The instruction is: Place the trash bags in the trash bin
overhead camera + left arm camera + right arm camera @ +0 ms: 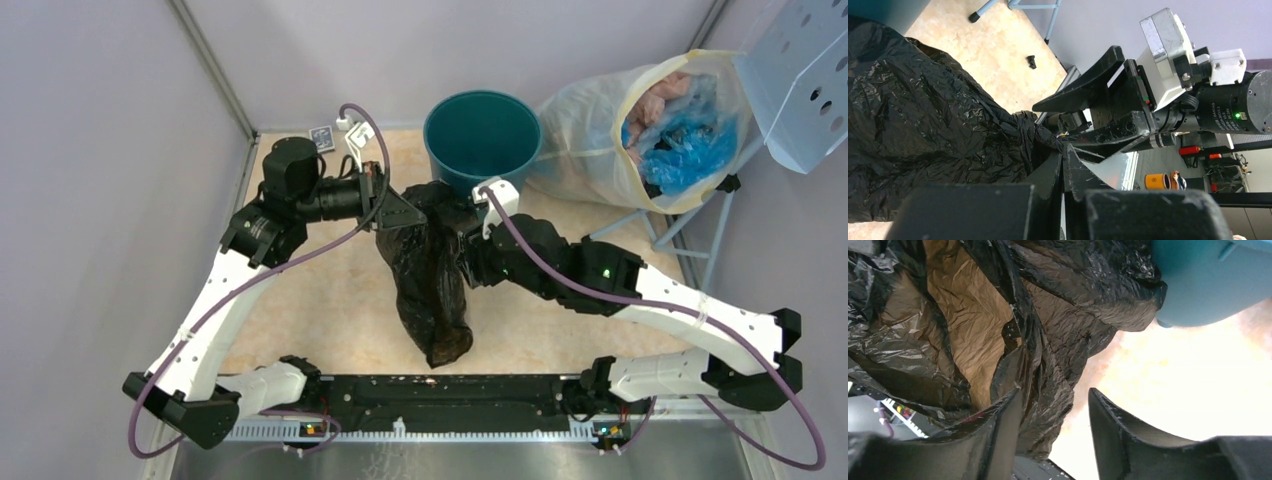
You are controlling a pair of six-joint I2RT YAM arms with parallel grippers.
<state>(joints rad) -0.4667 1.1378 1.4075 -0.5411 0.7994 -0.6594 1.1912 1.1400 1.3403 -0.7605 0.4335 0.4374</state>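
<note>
— Is there anything on you that I can read?

— Yes, from my left wrist camera. The black wrist motor (1233, 112) on my right arm has white lettering that spells DAMIAO. A finer line is printed next to it, but it's too small for me to make out.

— Any numbers?

— Just one. In the same view, a yellow cup (1155, 180) in the background has a single 8 inside a dark circle.

— And from overhead?

— A small dark blue card (322, 137) lies at the far edge of my table. It has a pale marking, but it's too tiny to read.
</note>
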